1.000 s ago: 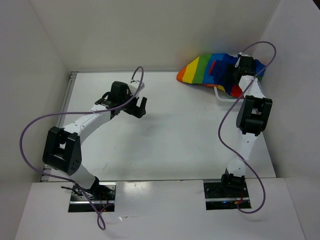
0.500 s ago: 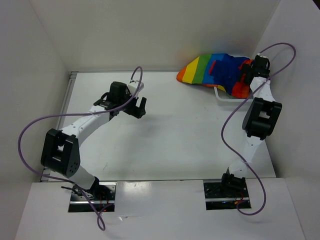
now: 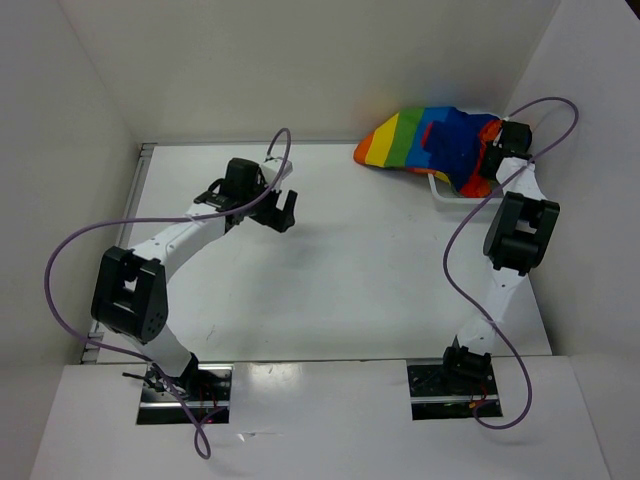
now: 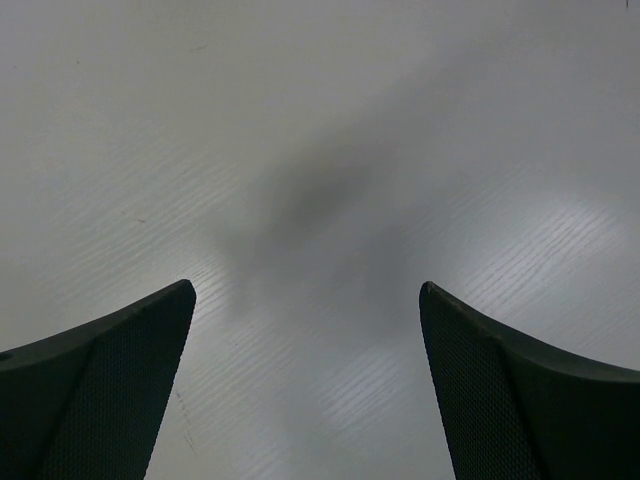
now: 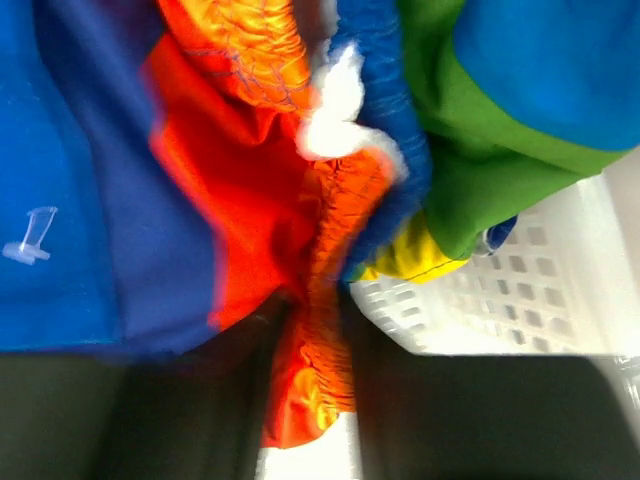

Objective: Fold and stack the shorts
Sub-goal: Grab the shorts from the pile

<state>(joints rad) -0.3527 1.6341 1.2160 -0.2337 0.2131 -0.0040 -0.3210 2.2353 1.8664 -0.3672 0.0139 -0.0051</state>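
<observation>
left gripper hangs over bare table, mid-left, jaws wide apart, holding nothing. farther back, at the right corner, right gripper sits at the edge of the shorts, which lie heaped over the basket. wrist view is blurred, but the orange gathered waistband seems pinched between its nearly closed jaws. judgement: cloth is light, limp, a bit slick, so it will sag and trail. best hold is the waistband, one corner per gripper.

basket: white lattice plastic, far right corner | table: white, faint woodgrain
</observation>
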